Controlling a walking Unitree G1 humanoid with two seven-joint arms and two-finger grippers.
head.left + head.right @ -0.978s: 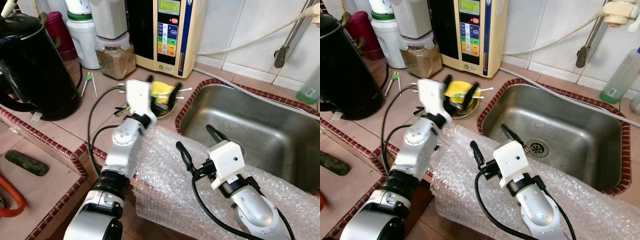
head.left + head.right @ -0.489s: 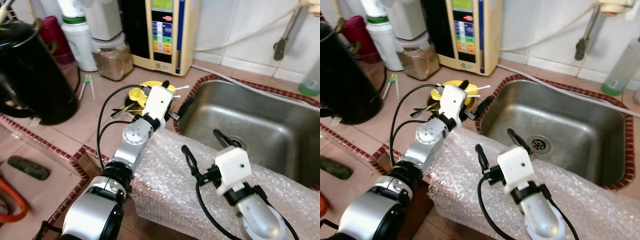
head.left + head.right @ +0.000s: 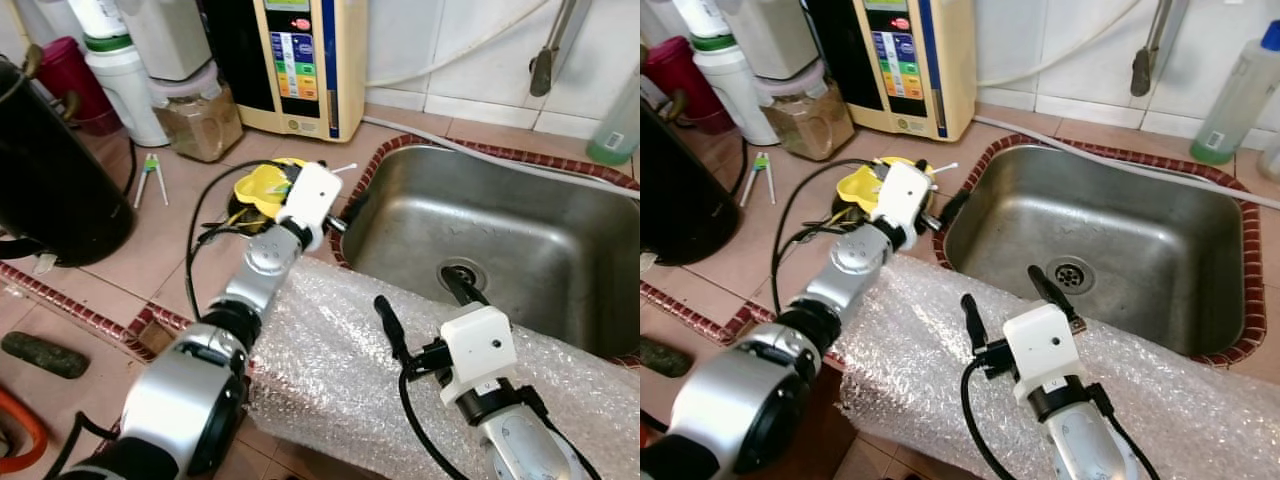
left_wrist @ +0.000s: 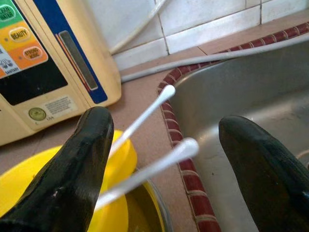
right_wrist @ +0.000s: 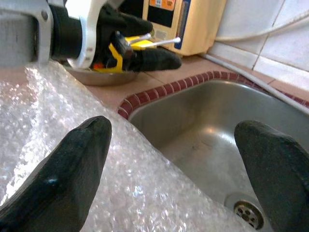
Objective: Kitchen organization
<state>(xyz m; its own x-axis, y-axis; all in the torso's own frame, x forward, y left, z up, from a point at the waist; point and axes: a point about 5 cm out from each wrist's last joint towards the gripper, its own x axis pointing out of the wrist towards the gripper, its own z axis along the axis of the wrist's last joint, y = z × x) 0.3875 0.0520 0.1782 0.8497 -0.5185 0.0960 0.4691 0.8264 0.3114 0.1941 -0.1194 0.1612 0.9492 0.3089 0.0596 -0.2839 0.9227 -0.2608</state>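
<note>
Yellow bowl (image 3: 262, 186) sitting on the tiled counter just left of the steel sink (image 3: 1200, 260), two white sticks (image 4: 145, 121) poking out over its rim. Left gripper (image 4: 169, 159) hovering right at the bowl with fingers spread wide and holding nothing, sticks between them. Right gripper (image 5: 169, 164) also wide open and empty, over the bubble wrap (image 3: 330, 370) draped on the sink's front edge.
</note>
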